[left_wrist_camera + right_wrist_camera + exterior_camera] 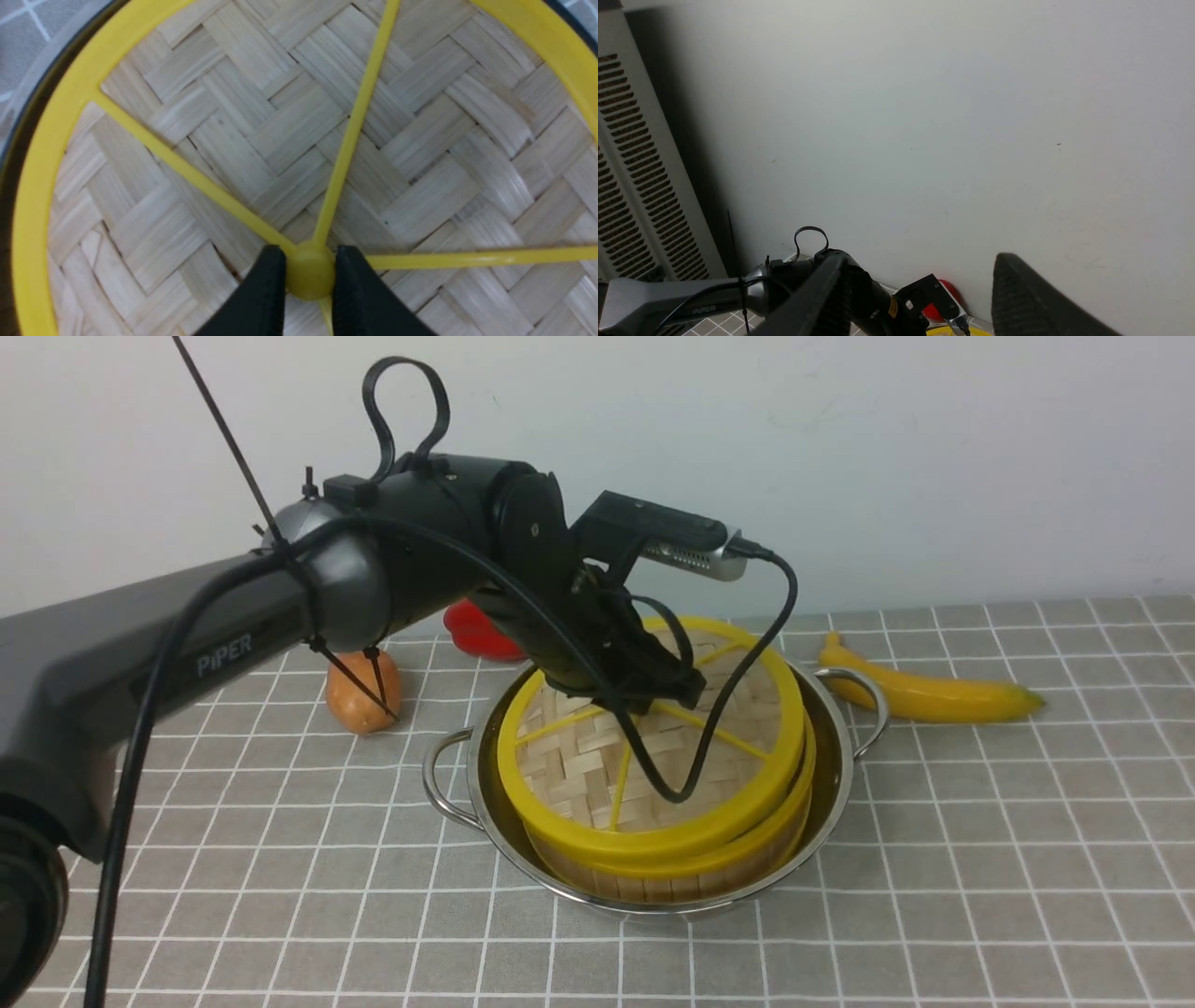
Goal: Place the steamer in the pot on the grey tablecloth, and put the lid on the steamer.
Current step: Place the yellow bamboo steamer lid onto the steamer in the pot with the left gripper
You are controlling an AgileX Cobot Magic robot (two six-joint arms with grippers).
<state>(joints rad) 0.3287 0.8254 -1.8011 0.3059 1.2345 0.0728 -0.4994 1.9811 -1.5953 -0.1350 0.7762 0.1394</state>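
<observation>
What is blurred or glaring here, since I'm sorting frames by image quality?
Left wrist view: gripper fingers blurred, woven lid fairly crisp. Right wrist view: fingers soft and dark. Front view: mostly sharp, small highlights on the pot's rim.

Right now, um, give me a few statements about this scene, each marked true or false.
1. The steamer sits in the pot. True.
2. The lid lies on the bare tablecloth. False: it is on the steamer.
3. The left tool has the lid's hub between its fingers. True.
4. The banana is inside the pot. False: it lies on the tablecloth.
5. The right tool is open. True.
</observation>
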